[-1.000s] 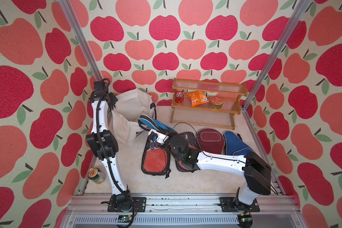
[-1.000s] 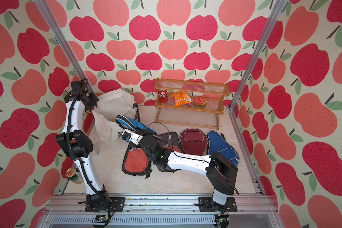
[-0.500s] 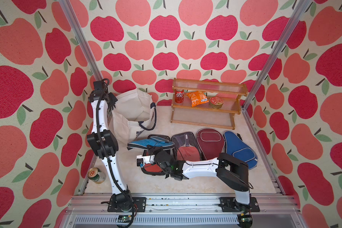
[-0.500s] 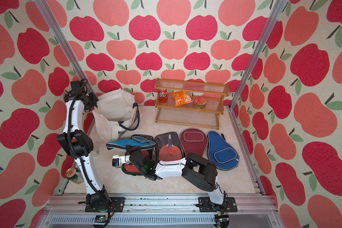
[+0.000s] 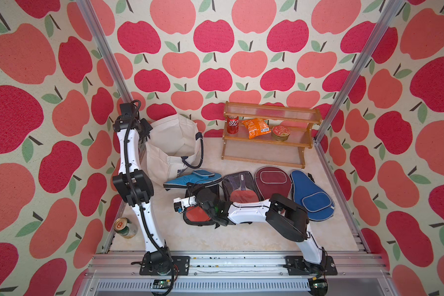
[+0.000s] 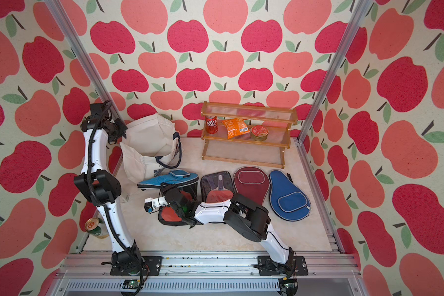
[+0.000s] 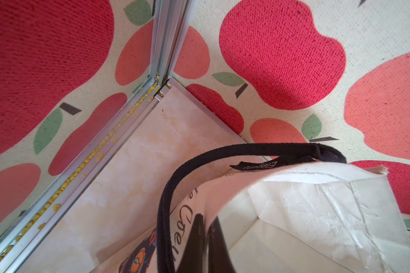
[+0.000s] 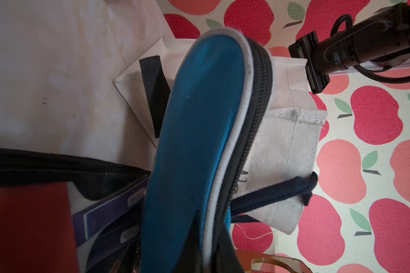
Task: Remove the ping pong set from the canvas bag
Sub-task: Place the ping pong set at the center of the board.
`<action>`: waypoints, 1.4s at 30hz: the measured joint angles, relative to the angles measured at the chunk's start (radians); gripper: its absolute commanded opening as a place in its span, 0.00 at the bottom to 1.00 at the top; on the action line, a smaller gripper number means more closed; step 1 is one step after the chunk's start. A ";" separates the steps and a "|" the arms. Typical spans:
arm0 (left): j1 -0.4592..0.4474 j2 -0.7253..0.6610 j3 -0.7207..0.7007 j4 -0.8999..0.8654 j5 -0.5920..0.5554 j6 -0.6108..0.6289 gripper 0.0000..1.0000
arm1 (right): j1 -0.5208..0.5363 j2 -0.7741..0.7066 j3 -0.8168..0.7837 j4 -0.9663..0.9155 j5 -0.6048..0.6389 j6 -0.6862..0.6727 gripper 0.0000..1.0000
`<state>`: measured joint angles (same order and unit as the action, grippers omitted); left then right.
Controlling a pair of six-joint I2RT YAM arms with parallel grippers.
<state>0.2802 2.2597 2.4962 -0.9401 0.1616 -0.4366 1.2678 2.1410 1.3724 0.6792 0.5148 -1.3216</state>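
You have the teal-blue cover (image 5: 192,177) out of the canvas bag (image 5: 169,143). Your right claw (image 8: 210,224) is clamped on it, one finger on each face. It holds the cover above the table (image 5: 215,238), just in front of the bag. The cover hangs over the far end of a clear case (image 5: 198,217) that shows a red paddle. From the top views you cannot tell whether the cover touches the bag's front.

The bag stands in the far left corner of the table with its mouth open. Your left claw (image 7: 207,241) is pinched together on its rim, right beside a navy handle (image 7: 166,201).

The other four cases lie flat on the table in a row running toward the right edge. The clear case is partly under your right arm. Next come a second clear case (image 5: 237,183), the maroon cover (image 5: 273,180) and the dark blue cover (image 5: 309,193), side by side.

A wooden rack (image 5: 272,112) stands along the far edge toward the right corner. It carries a red can (image 5: 232,124), an orange snack packet (image 5: 256,128) and a round tin (image 5: 280,132). A green can (image 5: 124,227) sits at the left edge, near your left arm's base.
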 measured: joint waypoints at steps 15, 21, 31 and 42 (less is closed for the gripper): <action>0.012 0.000 0.004 -0.007 0.032 -0.003 0.00 | -0.063 0.041 0.111 -0.030 -0.074 -0.109 0.00; 0.015 0.000 0.004 -0.006 0.039 -0.016 0.00 | -0.108 0.065 0.150 -0.044 -0.100 -0.137 0.00; 0.017 0.000 0.005 -0.006 0.042 -0.019 0.00 | -0.159 0.102 0.220 -0.070 -0.125 -0.147 0.00; 0.017 0.000 0.005 -0.005 0.058 -0.019 0.00 | -0.213 0.211 0.289 -0.064 -0.143 -0.125 0.00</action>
<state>0.2974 2.2597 2.5008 -0.9447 0.2192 -0.4553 1.0546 2.3524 1.6615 0.6155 0.3714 -1.4464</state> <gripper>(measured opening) 0.049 0.097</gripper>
